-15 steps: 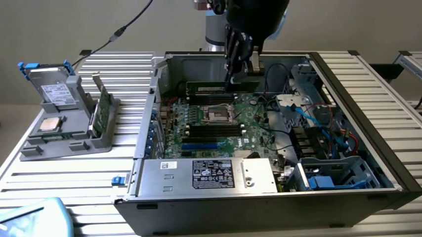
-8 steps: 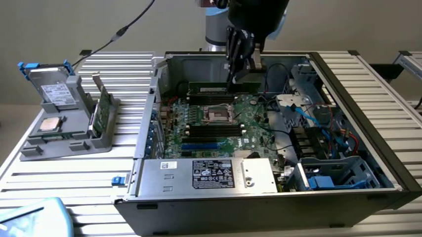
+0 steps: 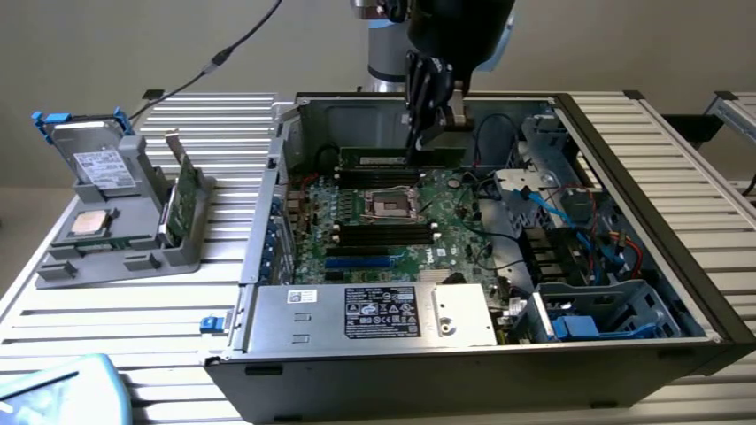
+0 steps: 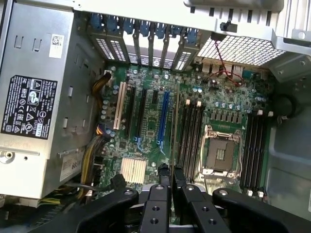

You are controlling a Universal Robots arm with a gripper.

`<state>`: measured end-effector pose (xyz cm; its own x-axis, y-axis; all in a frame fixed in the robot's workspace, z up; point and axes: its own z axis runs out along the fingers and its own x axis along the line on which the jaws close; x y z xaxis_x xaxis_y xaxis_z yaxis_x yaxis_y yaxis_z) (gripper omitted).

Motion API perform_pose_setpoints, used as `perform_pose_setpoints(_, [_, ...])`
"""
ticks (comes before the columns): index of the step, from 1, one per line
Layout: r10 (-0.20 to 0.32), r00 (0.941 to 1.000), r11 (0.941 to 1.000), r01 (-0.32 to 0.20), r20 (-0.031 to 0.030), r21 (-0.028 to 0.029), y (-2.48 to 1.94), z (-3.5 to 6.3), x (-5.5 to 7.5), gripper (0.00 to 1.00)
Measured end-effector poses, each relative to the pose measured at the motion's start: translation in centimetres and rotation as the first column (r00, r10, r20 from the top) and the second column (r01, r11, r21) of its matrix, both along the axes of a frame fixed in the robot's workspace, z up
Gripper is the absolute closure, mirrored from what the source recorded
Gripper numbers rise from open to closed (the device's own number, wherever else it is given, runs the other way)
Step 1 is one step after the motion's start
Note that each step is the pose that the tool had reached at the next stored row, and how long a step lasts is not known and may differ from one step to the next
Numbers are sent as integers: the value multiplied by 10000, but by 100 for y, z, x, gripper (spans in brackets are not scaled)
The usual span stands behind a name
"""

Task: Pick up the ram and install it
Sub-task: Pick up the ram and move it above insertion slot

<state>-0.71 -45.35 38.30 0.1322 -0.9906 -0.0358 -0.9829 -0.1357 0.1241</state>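
Note:
The ram [image 3: 378, 159], a long green stick, hangs level inside the open computer case [image 3: 661, 230], high above the black memory slots [image 3: 375, 177] on the near side of the processor socket [image 3: 390, 205]. My gripper [image 3: 428, 142] reaches down from above and is shut on the stick near its middle. In the wrist view the ram [image 4: 174, 131] appears edge-on as a thin line running out from between the gripper's [image 4: 171, 182] fingers, alongside the memory slots [image 4: 189, 136] on the green motherboard [image 4: 146, 145].
A grey holder [image 3: 130, 239] outside the case at the exterior view's left carries a labelled drive [image 3: 101, 168], a square processor chip [image 3: 88, 221] and an upright green board [image 3: 183, 190]. The silver power supply [image 3: 378, 310] fills the case's near side. Cables and a blue drive cage [image 3: 590, 310] crowd its right.

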Motion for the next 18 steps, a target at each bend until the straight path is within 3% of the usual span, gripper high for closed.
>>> perform_pose_setpoints(8, [-170,9999,9996,171,14,-204,35,-60,9,86])
perform_pose_setpoints(14, [-408,9992,9989,408,27,-225,57,-109,22,86])
perform_pose_setpoints(18, [-454,9990,9987,455,29,-225,115,-145,25,86])
